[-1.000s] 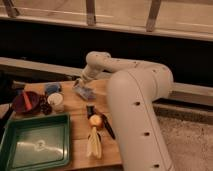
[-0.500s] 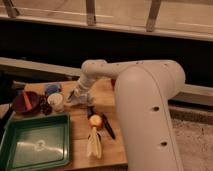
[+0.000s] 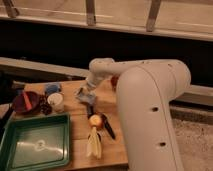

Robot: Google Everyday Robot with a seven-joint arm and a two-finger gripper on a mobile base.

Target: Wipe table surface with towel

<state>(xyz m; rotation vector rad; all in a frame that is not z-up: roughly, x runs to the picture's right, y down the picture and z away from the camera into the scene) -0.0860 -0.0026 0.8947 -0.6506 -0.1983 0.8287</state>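
Observation:
The towel (image 3: pixel 86 97) is a small grey-blue cloth held up over the table surface (image 3: pixel 80 131), just right of the white cup. My gripper (image 3: pixel 85 92) comes down from the white arm (image 3: pixel 102 67) and holds the towel's top, shut on it. The cloth hides most of the fingers. The light brown plank tabletop spreads around the towel towards the front edge.
A white cup (image 3: pixel 56 101), a blue lump (image 3: pixel 52 88) and a dark red bowl (image 3: pixel 25 102) sit left of the towel. A green tray (image 3: pixel 35 143) lies front left. An orange ball (image 3: pixel 95 120), a black tool (image 3: pixel 108 128) and a pale yellow thing (image 3: pixel 93 143) lie in front.
The gripper moved the towel left towards the white cup, then back right to near its earlier spot. The other items stayed put.

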